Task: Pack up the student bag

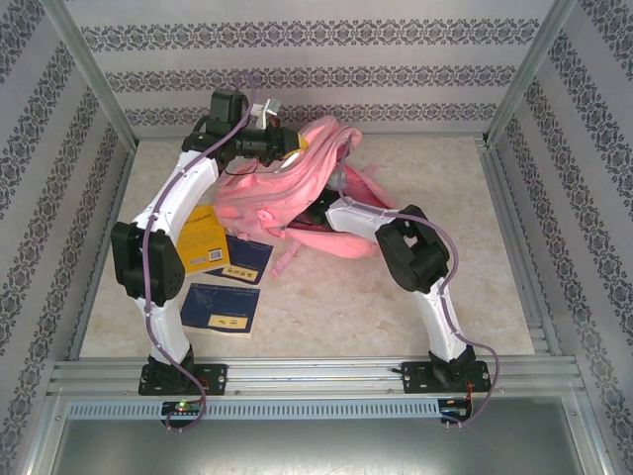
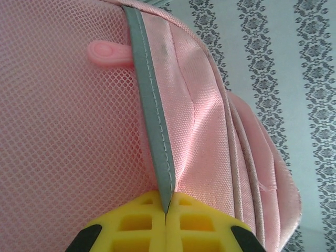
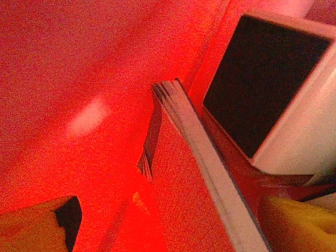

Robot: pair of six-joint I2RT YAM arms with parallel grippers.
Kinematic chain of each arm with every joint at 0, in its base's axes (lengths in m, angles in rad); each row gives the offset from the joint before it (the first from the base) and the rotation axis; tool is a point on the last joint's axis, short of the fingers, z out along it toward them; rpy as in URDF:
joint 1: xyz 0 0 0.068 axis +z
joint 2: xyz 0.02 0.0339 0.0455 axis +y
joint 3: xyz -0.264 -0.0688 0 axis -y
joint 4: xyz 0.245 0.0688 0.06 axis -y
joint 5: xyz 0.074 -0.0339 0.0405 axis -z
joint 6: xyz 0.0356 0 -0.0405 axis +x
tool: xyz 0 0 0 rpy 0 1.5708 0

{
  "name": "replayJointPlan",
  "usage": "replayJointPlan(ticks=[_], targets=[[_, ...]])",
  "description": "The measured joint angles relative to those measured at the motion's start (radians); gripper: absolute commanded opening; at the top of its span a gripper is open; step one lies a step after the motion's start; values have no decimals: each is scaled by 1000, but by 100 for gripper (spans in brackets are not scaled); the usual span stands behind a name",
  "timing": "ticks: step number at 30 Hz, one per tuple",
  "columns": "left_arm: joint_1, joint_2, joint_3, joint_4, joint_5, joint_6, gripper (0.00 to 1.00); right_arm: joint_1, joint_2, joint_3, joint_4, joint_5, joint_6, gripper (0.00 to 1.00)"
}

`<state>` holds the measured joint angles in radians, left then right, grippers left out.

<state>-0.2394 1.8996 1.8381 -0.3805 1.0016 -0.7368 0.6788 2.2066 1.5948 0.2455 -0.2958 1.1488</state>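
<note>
The student bag, a large pink backpack, lies at the back middle of the table. My left gripper is at the bag's top edge. In the left wrist view its yellow fingers are shut on the bag's grey trim strip, beside pink mesh. My right arm reaches into the bag's opening from the right, so its gripper is hidden from above. Inside, in red light, my right gripper stands open, fingers wide apart on either side of a book standing on edge.
A dark flat object with a pale border sits inside the bag behind the book. On the table left of the bag lie a yellow book and two dark blue books. Patterned walls enclose the table.
</note>
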Motion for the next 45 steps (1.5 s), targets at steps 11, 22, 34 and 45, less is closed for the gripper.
replayJointPlan(ticks=[11, 22, 34, 45], targets=[[19, -3, -73, 121, 79, -87, 0, -1, -97, -208, 166, -34, 112, 93], [54, -25, -128, 194, 99, -143, 0, -14, -200, -338, 220, -38, 155, 98], [56, -27, -140, 207, 121, -155, 0, -41, -274, -443, 277, -45, 190, 98], [73, -28, -142, 214, 113, -156, 0, -87, -364, -529, 368, -100, 204, 98]])
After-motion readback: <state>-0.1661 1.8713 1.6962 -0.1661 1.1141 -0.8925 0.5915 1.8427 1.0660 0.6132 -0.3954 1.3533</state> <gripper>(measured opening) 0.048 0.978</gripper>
